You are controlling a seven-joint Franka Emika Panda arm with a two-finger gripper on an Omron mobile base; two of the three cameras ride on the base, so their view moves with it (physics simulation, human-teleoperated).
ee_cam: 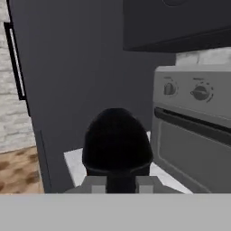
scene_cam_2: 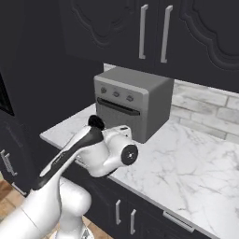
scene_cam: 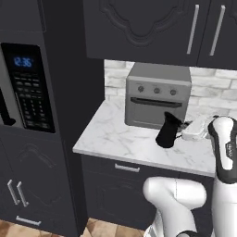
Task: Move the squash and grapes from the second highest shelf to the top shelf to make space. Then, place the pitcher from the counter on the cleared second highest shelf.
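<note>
A: What surrounds the work area?
B: Dark upper cabinets [scene_cam: 152, 28] with long silver handles [scene_cam_2: 144, 31], and a pale brick backsplash [scene_cam_2: 205, 105] below them.
A: And on the left?
B: A tall dark unit holding a microwave [scene_cam: 25, 88] with a blue clock display. A silver toaster oven [scene_cam: 157, 96] stands against the backsplash. The floor [scene_cam: 14, 229] is brown wood.

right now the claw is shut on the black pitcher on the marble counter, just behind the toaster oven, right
Not quite. The claw is shut on the pitcher over the counter, but in front of the toaster oven, not behind it. The left base view shows this.
</note>
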